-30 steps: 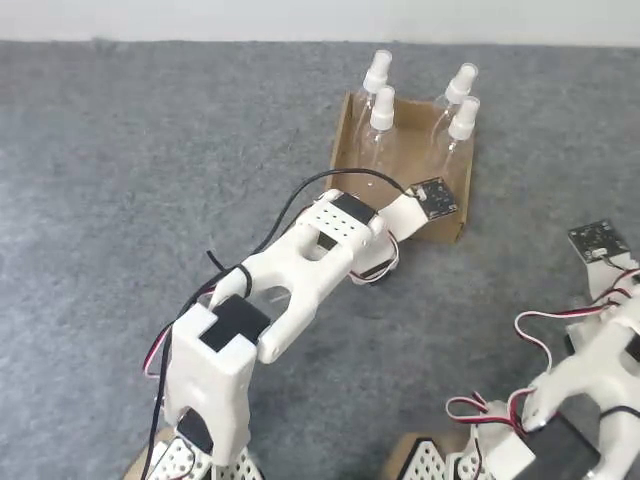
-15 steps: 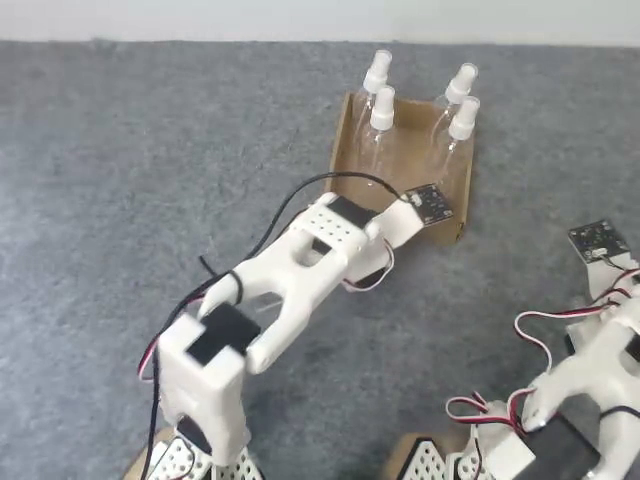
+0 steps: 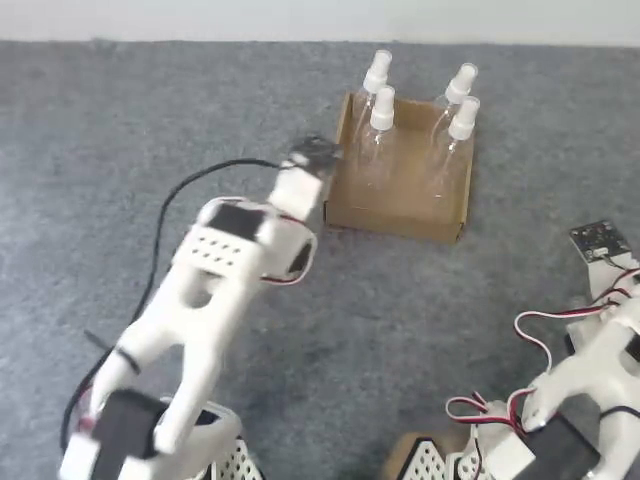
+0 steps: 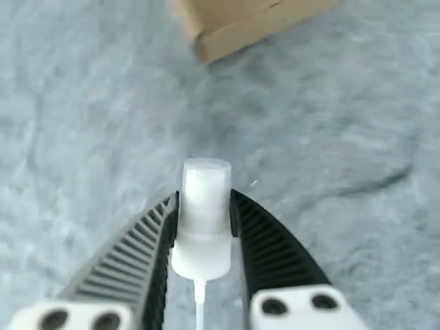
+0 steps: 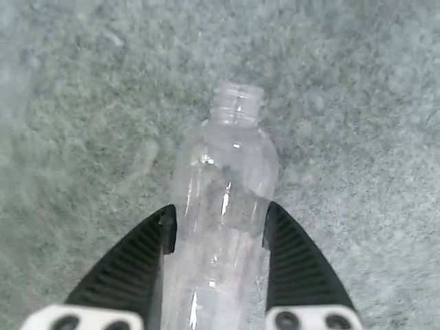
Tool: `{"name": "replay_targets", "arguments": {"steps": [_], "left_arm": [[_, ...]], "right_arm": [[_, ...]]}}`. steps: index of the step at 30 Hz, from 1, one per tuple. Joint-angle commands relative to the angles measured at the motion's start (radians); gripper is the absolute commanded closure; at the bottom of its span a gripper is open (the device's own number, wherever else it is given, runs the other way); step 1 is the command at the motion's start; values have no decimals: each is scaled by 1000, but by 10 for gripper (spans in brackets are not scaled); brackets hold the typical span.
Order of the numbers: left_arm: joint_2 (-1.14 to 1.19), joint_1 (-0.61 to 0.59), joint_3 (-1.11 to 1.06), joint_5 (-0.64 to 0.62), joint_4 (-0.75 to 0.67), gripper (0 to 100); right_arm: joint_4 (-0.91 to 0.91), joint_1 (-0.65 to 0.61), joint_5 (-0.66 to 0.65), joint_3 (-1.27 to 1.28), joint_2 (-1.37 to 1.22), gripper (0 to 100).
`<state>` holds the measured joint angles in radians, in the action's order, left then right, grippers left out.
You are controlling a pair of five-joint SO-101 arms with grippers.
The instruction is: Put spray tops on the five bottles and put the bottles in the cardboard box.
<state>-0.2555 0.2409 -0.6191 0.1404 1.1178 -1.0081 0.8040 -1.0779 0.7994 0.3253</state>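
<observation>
Grey carpet (image 3: pixel 120 150) below pale wall (image 3: pixel 300 18), left hand (image 4: pixel 203 201) pinching spray top (image 4: pixel 204 234), right hand (image 5: pixel 220 212) pinching uncapped bottle (image 5: pixel 227 165)

Non-task stuff: grey carpet (image 3: pixel 120 140) covers the work surface, short pile, mottled light and dark grey. The left wrist view shows a faint ripple in it. A pale wall (image 3: pixel 200 18) runs as a thin strip along the carpet's far edge.

left gripper (image 4: pixel 203 199): spray top (image 4: pixel 204 230) between jaws, cardboard box (image 4: pixel 247 27) ahead. right gripper (image 5: pixel 220 212): bottle (image 5: pixel 227 158) between jaws, neck forward.
</observation>
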Motion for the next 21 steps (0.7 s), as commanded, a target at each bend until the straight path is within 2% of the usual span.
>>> {"name": "replay_targets", "arguments": {"steps": [1, 5, 8, 10, 14, 21], "left_arm": [[-126, -81, -85, -60, -20, 987], [-127, -180, -194, -44, -180, 987], [-117, -275, -236, -40, -265, 987], [-75, -295, -246, -38, -272, 971], [40, -295, -223, 6, -273, 873], [176, -302, -127, 5, -265, 870]], "right_arm": [[-12, -21, 84, -11, 7, 922], [-31, -51, 101, -18, 4, 837], [-31, -56, 104, -18, 5, 812], [-31, -56, 104, -18, 2, 814], [-31, -56, 104, -12, 1, 814], [-31, -50, 100, -11, 1, 814]]}}
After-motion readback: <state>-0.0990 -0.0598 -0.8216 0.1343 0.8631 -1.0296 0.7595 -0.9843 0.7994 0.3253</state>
